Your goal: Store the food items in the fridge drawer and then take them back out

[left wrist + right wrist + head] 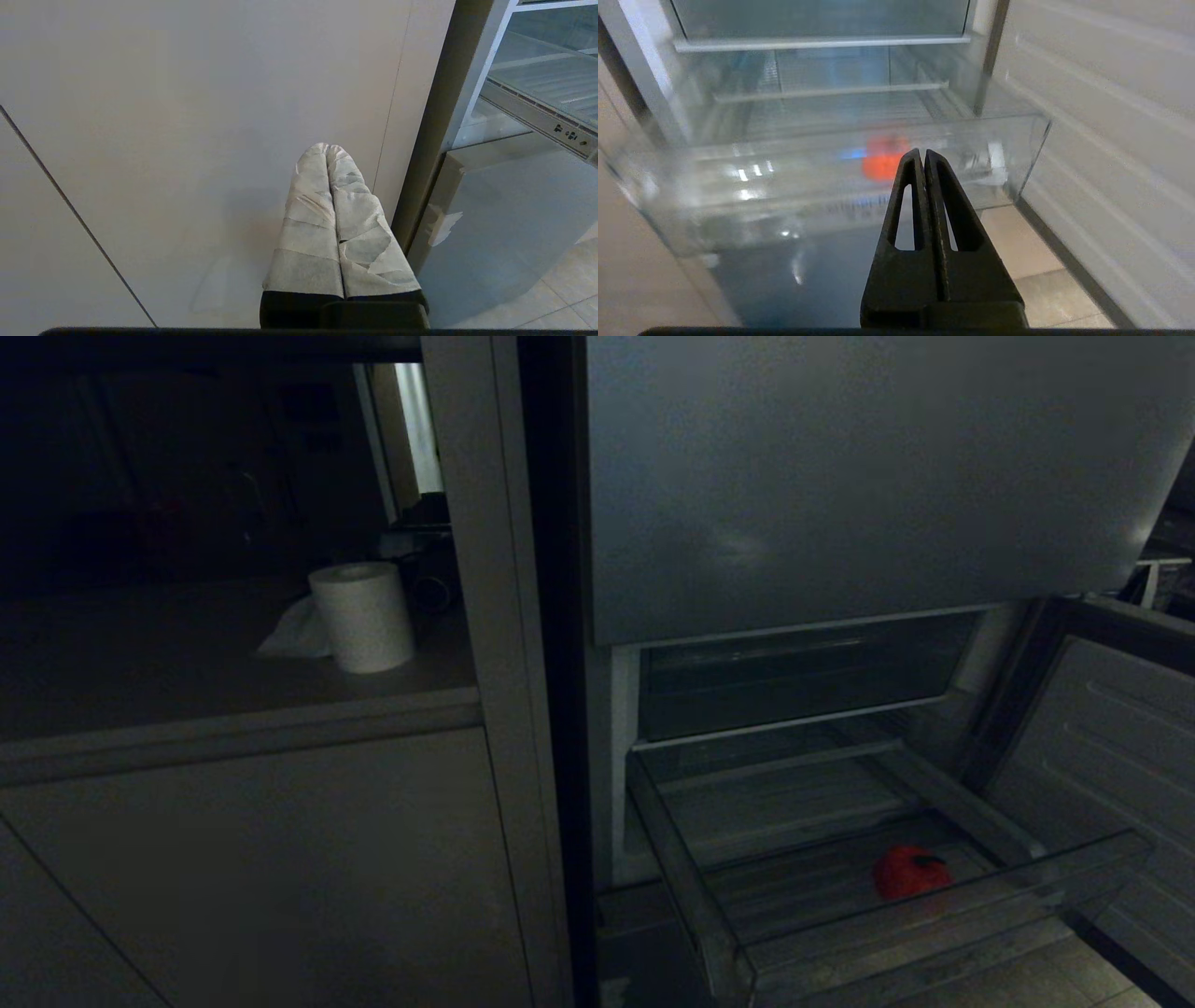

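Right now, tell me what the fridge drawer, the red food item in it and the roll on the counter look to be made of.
Fridge drawer: clear glossy hard plastic by the look; the floor shows through its front lip, which carries bright reflections.
Red food item: smooth, matte red-orange lump with a dark top; real or plastic, I cannot tell.
Roll: white paper, probably kitchen towel, with a loose crumpled sheet beside it.

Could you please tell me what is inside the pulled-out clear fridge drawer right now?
One round red food item lies on the ribbed floor of the fridge drawer, near its transparent front lip. The rest of the visible floor looks bare; the back part runs under the shelf and is too dark to tell.
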